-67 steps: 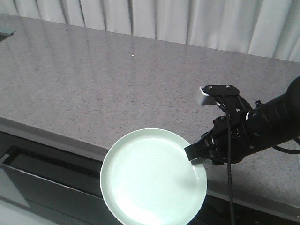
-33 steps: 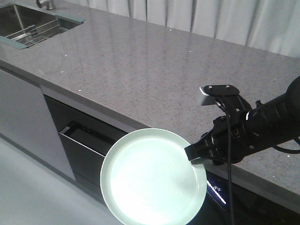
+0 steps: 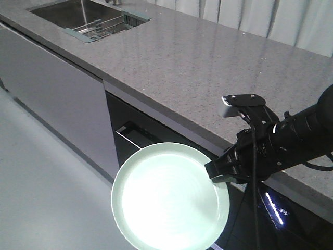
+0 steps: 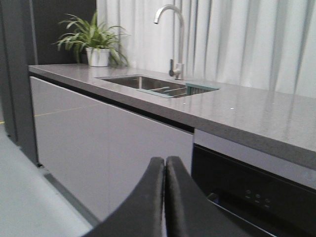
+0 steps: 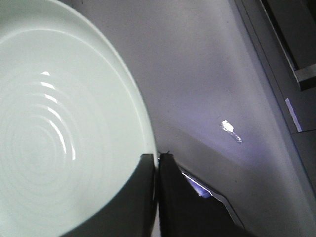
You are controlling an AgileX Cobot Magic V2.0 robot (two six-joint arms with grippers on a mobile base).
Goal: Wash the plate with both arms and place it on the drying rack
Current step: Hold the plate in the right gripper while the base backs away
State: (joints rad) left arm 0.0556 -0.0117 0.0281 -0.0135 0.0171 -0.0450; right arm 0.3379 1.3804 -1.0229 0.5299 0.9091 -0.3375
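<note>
Speckled grey stone bench (image 3: 208, 67) runs across the whole front shot, with a steel sink (image 3: 62, 11) sunk into it up at 11 o'clock. In the left wrist view there's a tall curved chrome tap (image 4: 181, 44) at 12 and a spidery potted plant (image 4: 94, 39) at 10, with white curtains (image 4: 247, 44) behind. Under the bench are plain pale cabinet fronts (image 4: 98, 143), then a black appliance (image 4: 256, 192) at 4, its drawer (image 3: 136, 136) looking slightly open. Small blue light (image 3: 274, 202) glowing at 5. Pale glossy floor (image 3: 47, 187).
</note>
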